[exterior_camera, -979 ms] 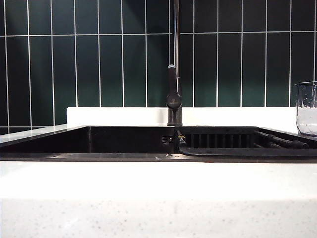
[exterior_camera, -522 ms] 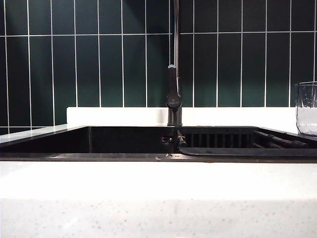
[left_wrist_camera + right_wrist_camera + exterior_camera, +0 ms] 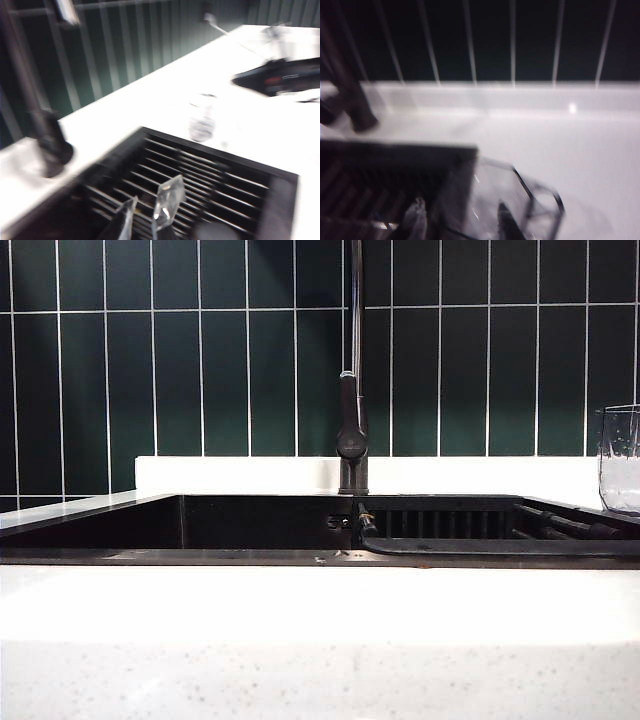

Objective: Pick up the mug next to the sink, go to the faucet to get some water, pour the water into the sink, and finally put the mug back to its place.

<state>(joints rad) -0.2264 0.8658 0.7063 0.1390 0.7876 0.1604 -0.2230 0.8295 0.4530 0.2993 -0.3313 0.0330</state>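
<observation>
The clear mug [image 3: 620, 458] stands upright on the white counter just right of the black sink [image 3: 180, 556], cut by the exterior view's edge. The dark faucet [image 3: 352, 430] rises behind the sink's middle. Neither arm shows in the exterior view. In the blurred left wrist view my left gripper [image 3: 146, 215] hangs over the sink, fingers slightly apart and empty, with the mug [image 3: 202, 122] on the counter beyond and the faucet [image 3: 50, 145] to one side. My right gripper [image 3: 461, 222] is open, the mug [image 3: 490, 195] just ahead of its fingertips, the faucet [image 3: 350, 100] farther off.
A black slatted rack [image 3: 480, 525] fills the sink's right half. White counter [image 3: 320, 610] runs along the front, dark green tiles [image 3: 200, 360] behind. In the left wrist view my right gripper shows above the counter beyond the mug.
</observation>
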